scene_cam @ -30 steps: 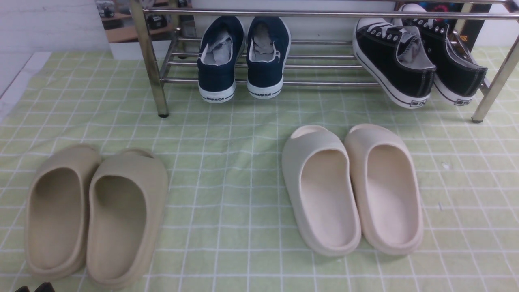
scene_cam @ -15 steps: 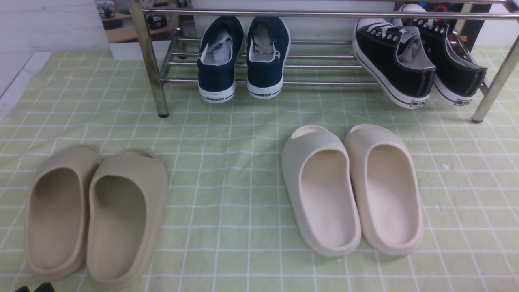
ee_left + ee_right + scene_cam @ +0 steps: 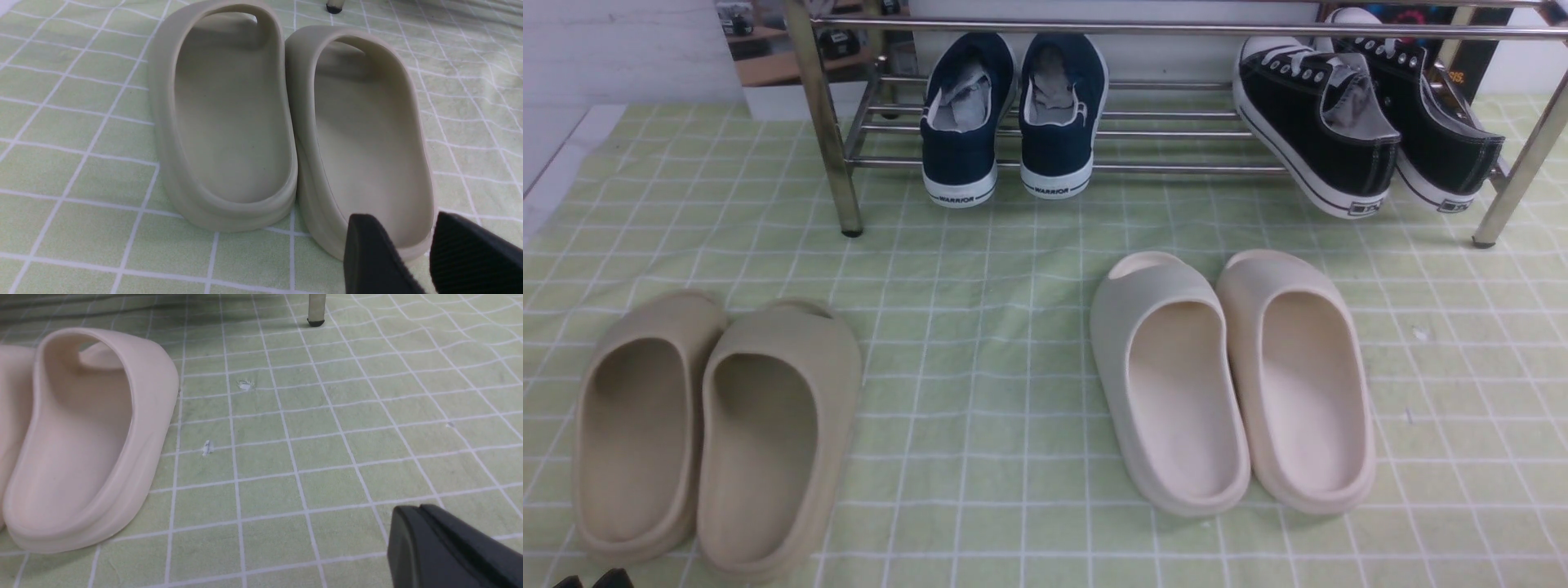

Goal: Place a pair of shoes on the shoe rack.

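the black sneakers (image 3: 1364,122) already sit tilted on the shoe rack (image 3: 1176,29) at upper right, left gripper (image 3: 425,249) parted and empty, right gripper (image 3: 425,539) closed and empty.

The rack (image 3: 1176,29) ran off the front view's top and right edges, its top bar crossing the toes of the black sneakers (image 3: 1319,122). Only the fingertips of the left gripper (image 3: 429,253) and right gripper (image 3: 425,531) showed, cut off at the frame bottoms.
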